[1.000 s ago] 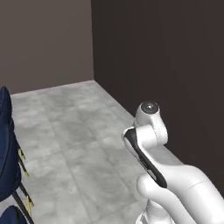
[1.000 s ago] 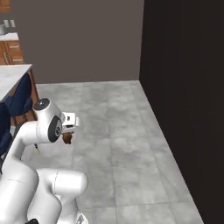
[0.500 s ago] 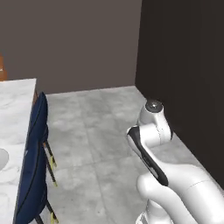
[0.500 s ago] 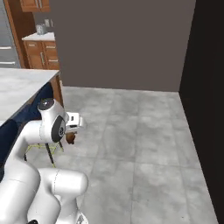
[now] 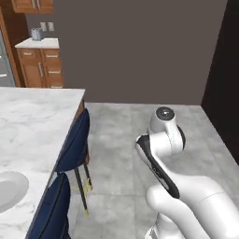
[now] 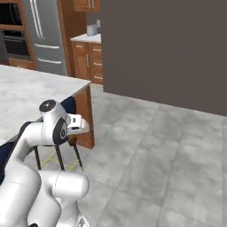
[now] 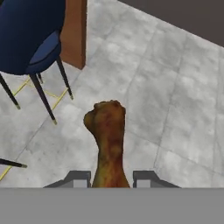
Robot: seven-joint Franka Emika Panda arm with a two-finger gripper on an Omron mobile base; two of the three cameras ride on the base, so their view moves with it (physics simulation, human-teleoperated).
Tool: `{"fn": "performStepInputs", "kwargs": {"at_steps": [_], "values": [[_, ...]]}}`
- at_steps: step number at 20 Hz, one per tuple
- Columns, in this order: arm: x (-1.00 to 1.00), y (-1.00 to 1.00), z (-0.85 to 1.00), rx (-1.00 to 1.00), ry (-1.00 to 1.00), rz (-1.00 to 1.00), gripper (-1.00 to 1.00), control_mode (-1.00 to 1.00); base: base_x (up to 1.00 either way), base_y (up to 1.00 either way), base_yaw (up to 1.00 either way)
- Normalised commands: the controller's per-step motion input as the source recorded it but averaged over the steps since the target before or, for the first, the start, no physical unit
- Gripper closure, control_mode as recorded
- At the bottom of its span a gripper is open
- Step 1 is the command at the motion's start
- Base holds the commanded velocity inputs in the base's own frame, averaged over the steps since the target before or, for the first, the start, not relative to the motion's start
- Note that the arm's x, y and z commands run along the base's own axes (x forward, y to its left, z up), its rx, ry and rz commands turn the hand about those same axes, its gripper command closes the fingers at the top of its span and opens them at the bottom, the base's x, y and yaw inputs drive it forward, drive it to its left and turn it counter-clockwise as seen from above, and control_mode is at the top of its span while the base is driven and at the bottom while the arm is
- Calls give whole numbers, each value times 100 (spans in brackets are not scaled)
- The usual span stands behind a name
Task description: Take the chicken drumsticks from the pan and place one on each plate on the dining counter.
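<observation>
Between the two dark fingertips of the hand point(image 7: 111, 175), one chicken drumstick point(image 7: 107, 140) pinched by its narrow end, meaty end pointing away, held over bare grey floor tiles point(image 7: 175, 109). Hand pressed onto the drumstick, not spread. Blue stools point(image 7: 30, 39) just off to one side in the hand view, tucked against the wooden end panel of the counter.

Marble dining counter point(image 5: 32, 116) seen at the left of the left base view, with the pale rim of one plate point(image 5: 9, 189) at its near edge. Second plate and pan not made out. Arm point(image 6: 44, 133) folded close to the base, hand carried low beside the counter end.

Judged step: carry phase, drumstick in transit toward the counter, not yet delivered. Next move calls for bringing the base alongside the counter, raising the hand clear of the stool backs and counter edge, centring over the plate, then lowering before release. Grip to be kept firm until then.
</observation>
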Motion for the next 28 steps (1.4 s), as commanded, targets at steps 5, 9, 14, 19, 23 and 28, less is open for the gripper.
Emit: {"fn": "performStepInputs", "kwargs": {"at_steps": [5, 9, 14, 19, 23, 28], "values": [[0, 0, 0, 0, 0, 0, 100, 100, 57, 3, 77], [0, 0, 0, 0, 0, 0, 100, 100, 45, 0, 84], [0, 0, 0, 0, 0, 0, 100, 100, 43, 0, 89], [0, 0, 0, 0, 0, 0, 100, 100, 55, 0, 86], [0, 0, 0, 0, 0, 0, 100, 100, 78, 0, 59], [0, 0, 0, 0, 0, 0, 100, 100, 78, -17, 24]]}}
